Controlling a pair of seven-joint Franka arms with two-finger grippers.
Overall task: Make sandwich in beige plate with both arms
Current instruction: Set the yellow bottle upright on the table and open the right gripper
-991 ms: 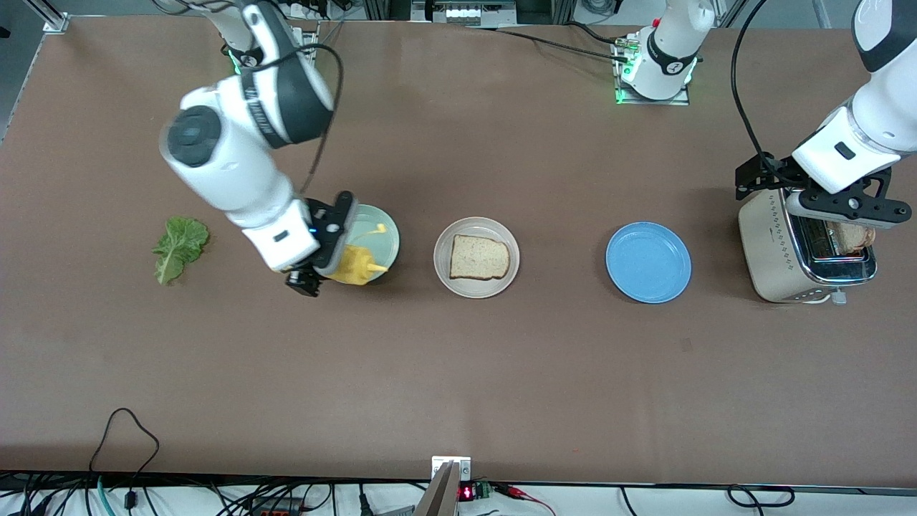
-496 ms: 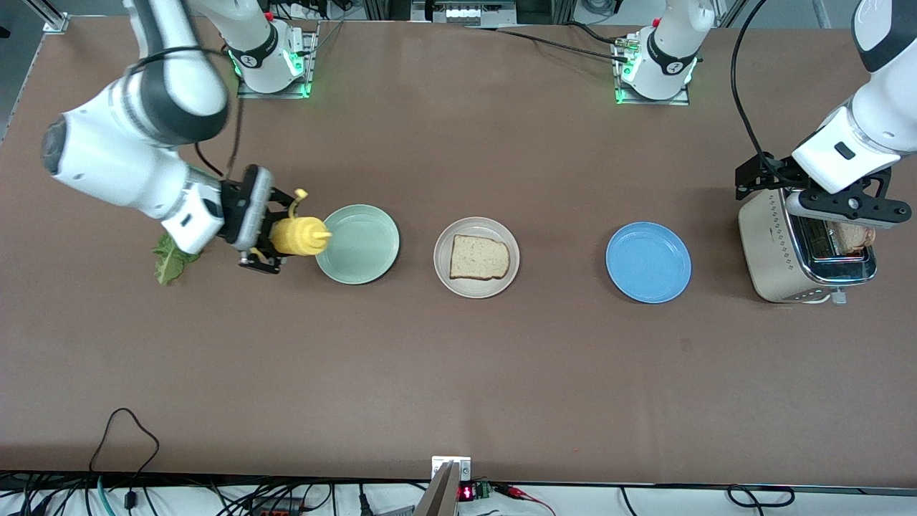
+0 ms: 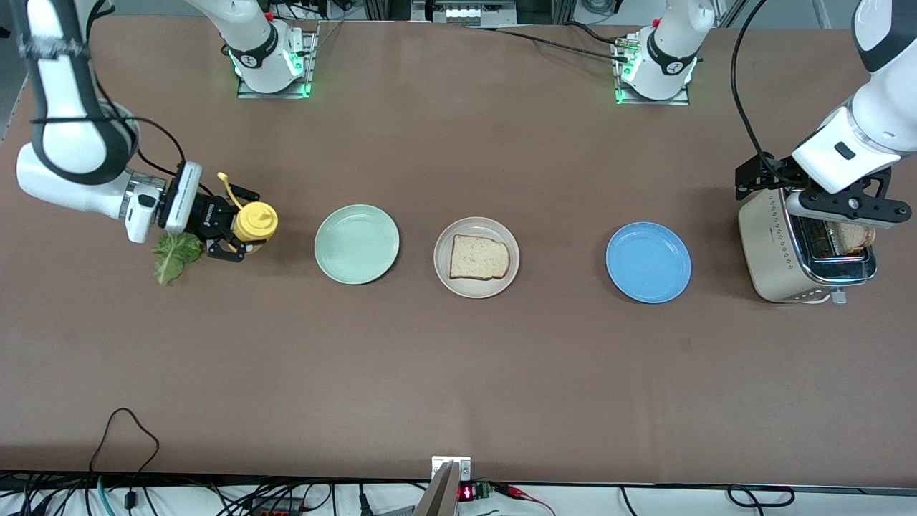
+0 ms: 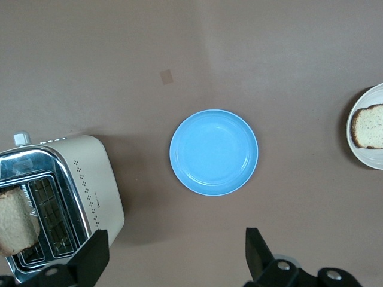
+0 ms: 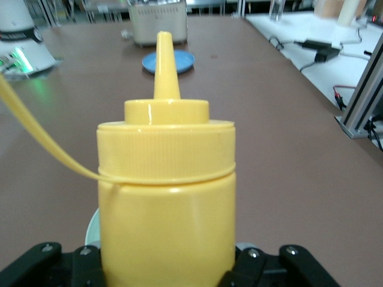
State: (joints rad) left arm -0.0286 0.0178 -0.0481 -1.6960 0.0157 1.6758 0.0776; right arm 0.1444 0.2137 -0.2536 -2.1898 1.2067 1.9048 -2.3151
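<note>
No readable text, labels or numbers anywhere (gripper (image 3: 231, 223) marking too blurred)

The right arm is reaching out low toward its own end of the counter, wrist turned sideways, its right hand (image 3: 240, 223) pointing at 3 o'clock and clamping a yellow squeeze bottle (image 3: 256, 221). The left arm is waiting, its left hand (image 3: 845, 208) hanging spread wide, fingers downward.

we see bare table all along the side near the front camera. the mint-green plate (image 3: 357, 244), beige plate (image 3: 476, 257) and blue plate (image 3: 648, 261) sit in a row with gaps between. the toaster (image 3: 795, 247) blocks the left arm's end.
</note>
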